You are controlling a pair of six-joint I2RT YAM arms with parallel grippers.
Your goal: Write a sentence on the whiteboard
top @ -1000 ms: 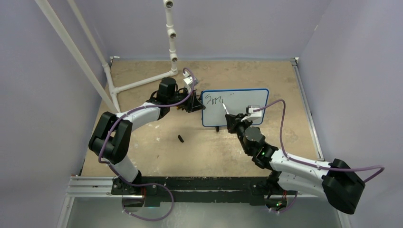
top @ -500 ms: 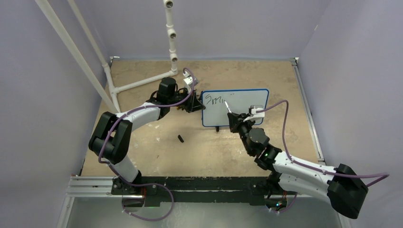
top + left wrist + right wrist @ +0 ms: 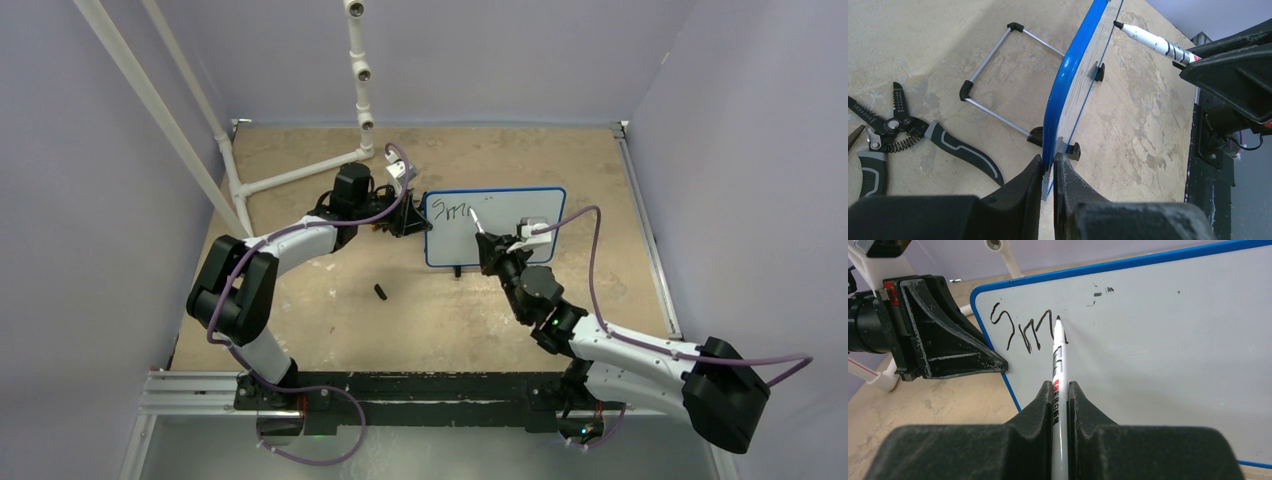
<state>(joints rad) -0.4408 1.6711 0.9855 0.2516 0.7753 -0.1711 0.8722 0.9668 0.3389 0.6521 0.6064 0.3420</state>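
R claw (image 3: 1060, 390) pinching marker (image 3: 1057, 354) | tip nudged up beside "m" in last sec | sentence (image 3: 1023, 331) only "Sm", early days | L claw (image 3: 1048, 164) clamped on whiteboard (image 3: 1173, 365) left edge

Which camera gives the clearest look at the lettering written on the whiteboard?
Right wrist: the lettering sits at the upper left of the whiteboard, readable as "Sm" plus a stroke at the tip of the marker. Top external shows it only as a tiny scrawl. Left wrist sees the board edge-on, so no writing is legible.
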